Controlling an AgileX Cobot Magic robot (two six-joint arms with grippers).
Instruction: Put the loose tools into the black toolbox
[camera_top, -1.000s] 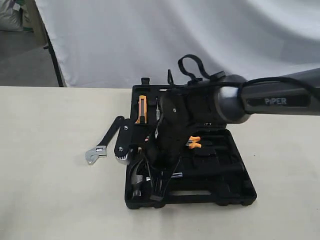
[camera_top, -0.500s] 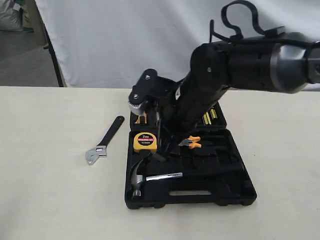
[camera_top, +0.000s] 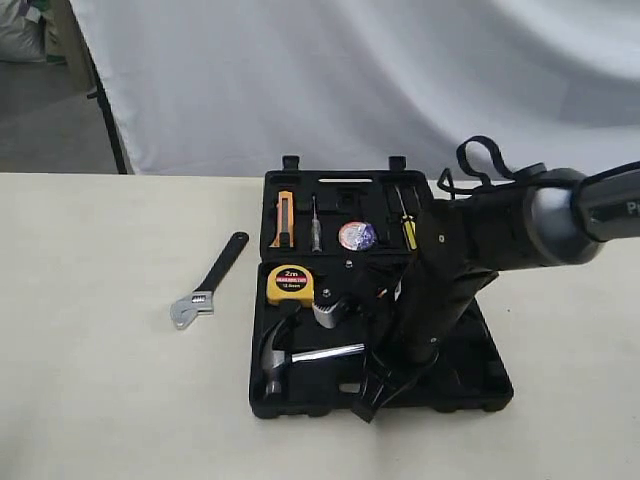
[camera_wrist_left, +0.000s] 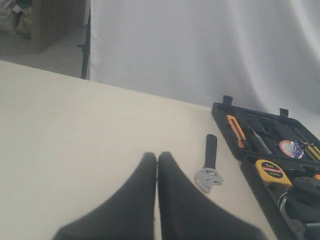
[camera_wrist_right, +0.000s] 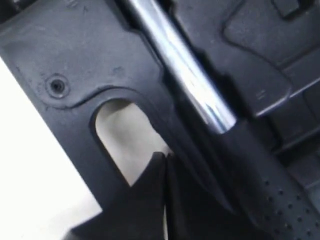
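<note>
Right gripper (camera_top: 365, 404) closed, empty, at black toolbox (camera_top: 492, 385) front edge, beside the seated claw hammer (camera_top: 283, 356). Adjustable wrench (camera_top: 205, 287) on bare counter (camera_top: 100, 380) — room all round. Left gripper (camera_wrist_left: 157, 160) closed, empty.

We see a black toolbox (camera_top: 470, 395), a cream table (camera_top: 100, 400), a yellow tape measure (camera_top: 290, 285) with a black label, a chrome-shafted hammer (camera_top: 325, 354), a silver-headed, black-handled wrench (camera_top: 205, 290), an orange utility knife (camera_top: 285, 220) and a bluish-labelled tape roll (camera_top: 357, 236).
</note>
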